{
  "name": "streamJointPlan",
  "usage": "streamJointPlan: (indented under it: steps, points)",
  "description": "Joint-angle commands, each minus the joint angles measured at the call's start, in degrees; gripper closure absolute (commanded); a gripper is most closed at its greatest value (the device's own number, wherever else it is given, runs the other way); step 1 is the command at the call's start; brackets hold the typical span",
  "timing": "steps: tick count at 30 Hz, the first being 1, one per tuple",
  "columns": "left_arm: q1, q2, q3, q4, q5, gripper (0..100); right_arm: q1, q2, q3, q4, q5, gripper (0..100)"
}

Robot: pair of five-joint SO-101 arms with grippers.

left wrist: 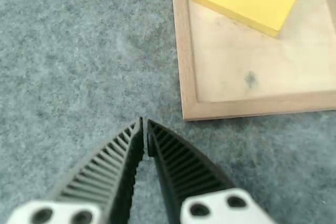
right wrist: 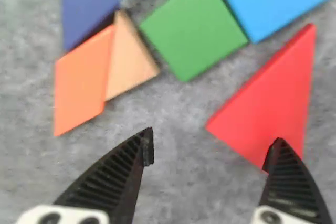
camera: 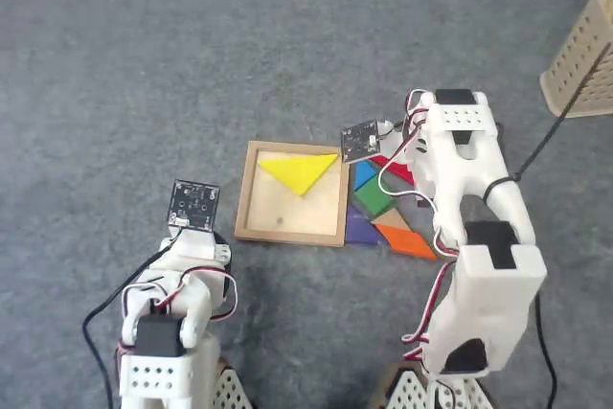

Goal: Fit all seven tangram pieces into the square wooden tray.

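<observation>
The yellow triangle [camera: 299, 172] lies in the tray [camera: 287, 237], the other pieces [camera: 375, 200] just beside it on the tabletop [camera: 144, 93]. The left claw [left wrist: 144, 124] is closed near the tray's corner. The right claw [right wrist: 212, 140] is open at the red triangle [right wrist: 273, 103].

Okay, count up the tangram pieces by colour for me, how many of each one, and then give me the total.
yellow triangle: 1
blue triangle: 1
green square: 1
red triangle: 1
purple triangle: 1
orange parallelogram: 1
tan triangle: 1
Total: 7
</observation>
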Motion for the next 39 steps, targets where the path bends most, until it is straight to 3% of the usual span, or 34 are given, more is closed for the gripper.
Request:
streamJointPlan:
  steps: [1,35,39]
  points:
    - [-0.26,-0.26,-0.31,0.26,0.53,99,0.75,-0.66,-3.25,-4.35,1.23,66.7]
    - [-0.35,-0.26,-0.31,0.26,0.53,99,-0.84,5.76,-3.25,-13.41,-0.88,67.1]
    - [-0.35,-0.26,-0.31,0.26,0.53,99,1.45,5.85,-3.16,-11.30,-0.88,76.4]
